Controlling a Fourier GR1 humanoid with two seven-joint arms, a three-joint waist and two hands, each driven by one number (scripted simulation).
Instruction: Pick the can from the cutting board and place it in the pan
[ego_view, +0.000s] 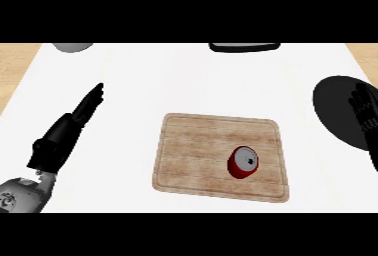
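Red can (244, 162) stands upright at 4 o'clock on the cutting board (199, 150), untouched. My right hand (365, 112), fingers straight, hovers over the pan (336, 107); left hand (70, 125) released. Can looks light, stiff, slick: I'd wrap its sidewall.

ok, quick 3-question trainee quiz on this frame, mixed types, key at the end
1. True or false: the can stands on the board.
2. Which hand shows over the pan? A) left B) right
3. Fill in: the left hand has its fingers ___.

Key: 1 true; 2 B, the right hand; 3 straight.
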